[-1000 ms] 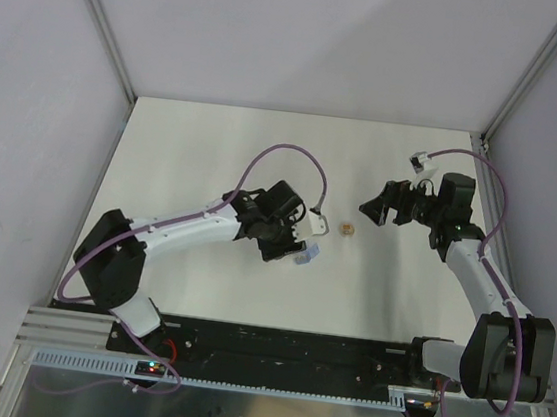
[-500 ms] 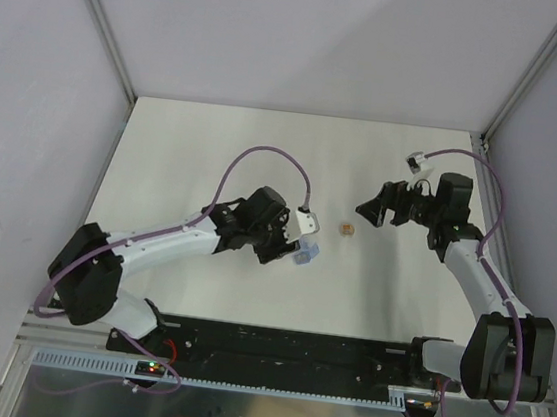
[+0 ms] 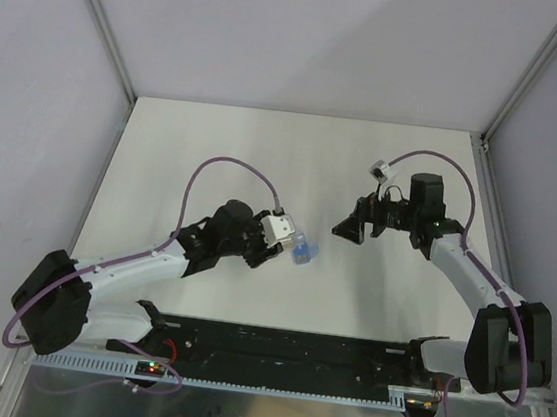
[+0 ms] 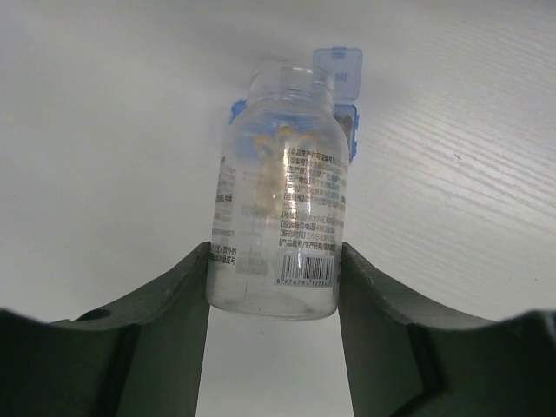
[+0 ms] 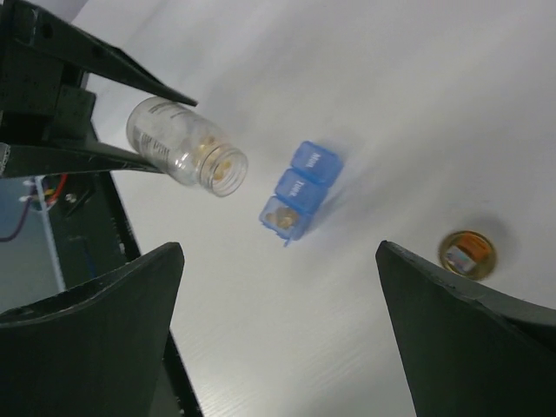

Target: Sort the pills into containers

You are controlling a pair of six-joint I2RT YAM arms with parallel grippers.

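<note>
1. The left gripper [image 4: 274,252] is clamped on the clear vial [image 4: 278,174], which is tipped over with its mouth aimed toward the blue three-compartment container strip [image 5: 300,193].
2. The strip lies on the white table [image 5: 417,104] between the arms. The pills [image 5: 280,217] show as an orange-brown mass in one end compartment, and more sit inside the vial.
3. The right gripper [image 5: 278,248] hovers above with its jaws wide apart, holding nothing. A small round orange-brown disc [image 5: 466,254], likely the vial's cap, lies well apart from the strip.
4. Risk: the vial mouth looks short of the strip, so tipping further now would likely scatter pills onto the table.
5. Risk: nothing pins the light strip, so a nudge from the vial could slide it. A fast pour could also overfill one compartment.
</note>
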